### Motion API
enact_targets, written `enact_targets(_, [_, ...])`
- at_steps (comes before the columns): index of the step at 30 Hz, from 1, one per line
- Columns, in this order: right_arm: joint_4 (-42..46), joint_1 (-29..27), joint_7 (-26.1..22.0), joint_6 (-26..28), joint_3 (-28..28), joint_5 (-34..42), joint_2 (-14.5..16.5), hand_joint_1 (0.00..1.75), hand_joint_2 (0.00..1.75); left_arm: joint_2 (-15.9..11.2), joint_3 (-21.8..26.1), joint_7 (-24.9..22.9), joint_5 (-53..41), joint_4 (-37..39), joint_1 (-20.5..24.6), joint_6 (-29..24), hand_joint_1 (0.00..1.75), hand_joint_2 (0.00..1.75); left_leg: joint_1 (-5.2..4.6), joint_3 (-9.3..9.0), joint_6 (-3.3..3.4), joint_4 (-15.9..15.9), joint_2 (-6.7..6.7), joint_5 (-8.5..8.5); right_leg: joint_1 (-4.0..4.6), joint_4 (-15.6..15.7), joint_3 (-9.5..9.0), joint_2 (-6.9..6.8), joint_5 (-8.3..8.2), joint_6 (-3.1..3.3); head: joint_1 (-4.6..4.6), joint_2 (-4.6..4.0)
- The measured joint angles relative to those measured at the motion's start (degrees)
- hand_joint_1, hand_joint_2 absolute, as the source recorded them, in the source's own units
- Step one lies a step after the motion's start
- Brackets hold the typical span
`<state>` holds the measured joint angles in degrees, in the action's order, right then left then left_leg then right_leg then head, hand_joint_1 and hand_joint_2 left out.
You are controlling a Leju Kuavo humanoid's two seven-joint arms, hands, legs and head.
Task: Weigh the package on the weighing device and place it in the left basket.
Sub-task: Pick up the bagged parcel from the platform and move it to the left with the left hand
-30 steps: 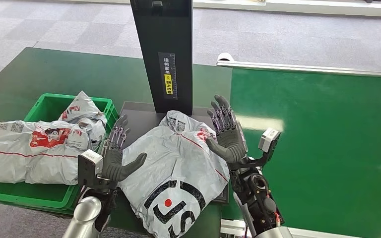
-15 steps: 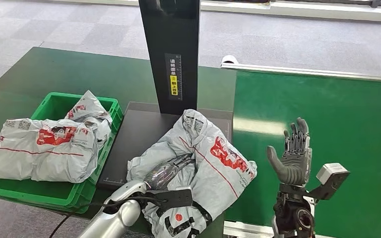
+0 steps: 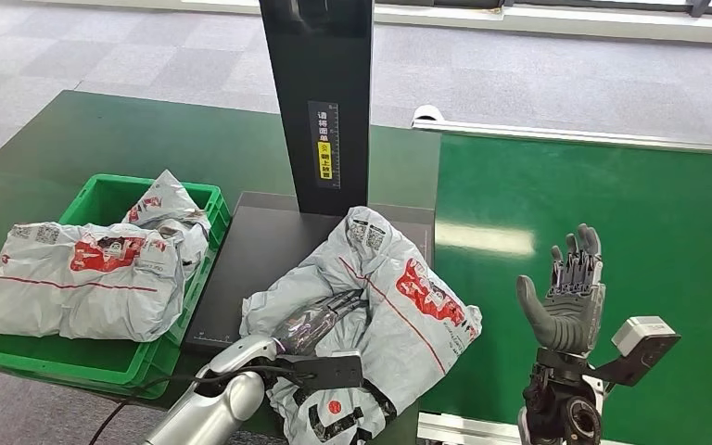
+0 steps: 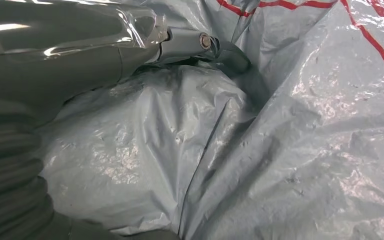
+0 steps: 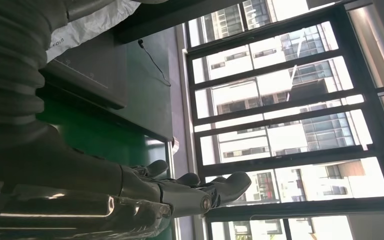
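We find the package [image 3: 380, 297], a crumpled grey plastic mailing bag with red and black print, lying on the dark scale platform [image 3: 255, 250], its near end hanging over the platform's front edge. It rests just in front of the tall black post [image 3: 320, 102] that rises from the back of the platform.

The left hand [image 3: 320, 320] lies against the package's left side, its fingers pressed into a fold of the plastic. In the left wrist view a finger [image 4: 200, 42] is dug into the grey film, which bunches around it. We cannot tell whether the hand has actually closed on the bag or merely rests in the crease.

The right hand [image 3: 565, 301] is raised upright over the bright green belt [image 3: 612, 213], well apart from the package, palm turned toward it, fingers spread and holding nothing. The right wrist view shows the same fingers [image 5: 220, 187] extended against a bank of windows.

To the left of the scale stands the green basket [image 3: 102, 195]. It already holds two grey mailing bags: a large one [image 3: 79, 278] draped over its left rim and a smaller one [image 3: 162, 213] behind it. Basket and scale sit on a dark green table [image 3: 148, 139].
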<state>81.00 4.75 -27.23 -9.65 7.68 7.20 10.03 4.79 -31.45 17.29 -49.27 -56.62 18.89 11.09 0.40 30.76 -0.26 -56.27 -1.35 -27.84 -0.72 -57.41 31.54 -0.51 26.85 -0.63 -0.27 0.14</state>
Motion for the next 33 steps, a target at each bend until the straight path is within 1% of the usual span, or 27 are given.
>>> enact_targets(3, [0.40,-0.24,0.00,-0.01,0.13,-0.01,0.09,0.00,1.75,-0.03,0.24,0.73,0.36,-0.45,-0.24,-0.17,1.71,1.75,0.00,0.01,0.00,0.00,0.00,0.00,0.00,0.00,0.01,0.00,-0.01,0.00,0.00,-0.01])
enact_targets(4, [0.48,-0.30,0.00,-0.01,0.15,-0.02,0.11,0.00,1.75,-0.03,0.33,0.98,0.47,-0.61,-0.30,-0.18,1.73,1.75,0.00,0.01,-0.01,0.00,0.00,0.00,0.01,0.00,0.01,0.00,-0.01,0.00,-0.01,-0.01])
enact_targets(9, [0.65,-0.46,0.00,-0.01,0.28,-0.07,0.14,0.00,1.75,-0.05,0.66,3.18,1.15,-1.87,-0.99,-0.72,1.75,1.75,0.00,0.08,-0.01,0.00,0.03,0.00,0.01,-0.01,0.09,0.03,0.00,0.00,0.00,0.00])
enact_targets(15, [1.54,-0.89,0.02,-0.20,0.48,-0.02,0.18,0.00,1.75,-0.11,1.39,7.67,3.49,-4.61,-3.19,-3.41,1.75,1.75,0.00,0.31,-0.01,0.00,0.13,0.00,0.01,-0.01,0.37,0.13,-0.01,0.00,0.00,0.01])
enact_targets(18, [1.87,-1.07,0.08,-0.25,0.59,0.04,0.24,0.00,1.75,-0.10,1.93,10.01,4.34,-6.41,-4.56,-6.18,1.75,1.75,0.00,0.39,-0.02,0.00,0.20,-0.01,0.02,-0.01,0.47,0.20,-0.01,0.01,0.00,0.00])
enact_targets(22, [2.02,-1.10,0.09,-0.32,0.69,0.27,0.30,0.00,1.75,0.07,3.18,13.95,6.86,-10.07,-6.56,-12.53,1.75,1.75,0.01,0.51,-0.02,0.00,0.36,-0.01,0.02,-0.02,0.63,0.32,-0.03,0.01,-0.01,-0.01])
enact_targets(26, [2.02,-0.81,0.17,-0.45,0.72,0.50,0.36,0.00,1.75,0.58,4.92,17.99,13.12,-15.09,-7.91,-16.33,1.75,1.75,0.01,0.57,-0.02,0.00,0.37,-0.01,0.02,-0.02,0.68,0.33,-0.03,0.01,-0.01,0.00])
enact_targets(29, [1.91,-0.14,0.31,-0.48,0.68,0.71,0.37,0.00,1.75,1.05,6.49,21.25,20.54,-19.28,-8.62,-17.75,1.75,1.75,0.01,0.59,-0.02,0.00,0.38,-0.01,0.02,-0.03,0.69,0.34,-0.03,0.01,0.00,0.01])
enact_targets(33, [1.60,0.57,0.35,-0.21,0.56,1.12,0.35,0.00,1.75,1.01,7.57,22.63,29.87,-25.59,-9.25,-20.40,1.75,1.75,0.01,0.59,-0.02,0.00,0.37,-0.01,0.03,-0.03,0.70,0.34,-0.03,0.01,-0.01,-0.01])
